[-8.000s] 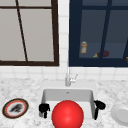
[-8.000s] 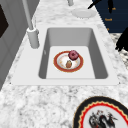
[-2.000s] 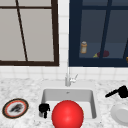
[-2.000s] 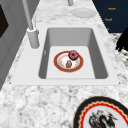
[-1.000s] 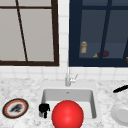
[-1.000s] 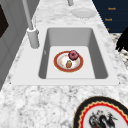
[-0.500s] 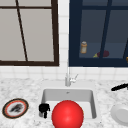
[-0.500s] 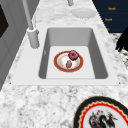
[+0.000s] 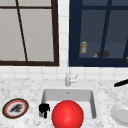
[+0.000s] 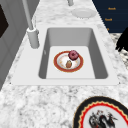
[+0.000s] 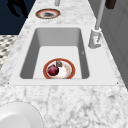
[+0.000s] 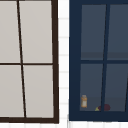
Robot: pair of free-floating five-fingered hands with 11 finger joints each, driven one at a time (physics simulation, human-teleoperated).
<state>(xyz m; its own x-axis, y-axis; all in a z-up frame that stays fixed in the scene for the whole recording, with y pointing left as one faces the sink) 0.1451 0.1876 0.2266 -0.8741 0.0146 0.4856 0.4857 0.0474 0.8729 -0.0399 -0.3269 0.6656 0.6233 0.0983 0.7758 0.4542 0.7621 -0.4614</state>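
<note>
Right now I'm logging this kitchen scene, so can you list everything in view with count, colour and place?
Sink: one, white, set in the marble counter.
Faucet: one, grey, behind the basin.
Red-rimmed plate: one, white centre, on the sink floor.
Fruit: one, dark red, on that plate.
Brown item: one, on that plate, too small to name.
Red ball: one, in front of the sink.
Patterned plate: one, black and red rim, counter left of the sink.
White plate: one, counter right of the sink.
Jar: one, orange, inside the dark blue cabinet.
Left hand: black, curled, at the sink's left edge.
Right hand: black, above the white plate.
</note>
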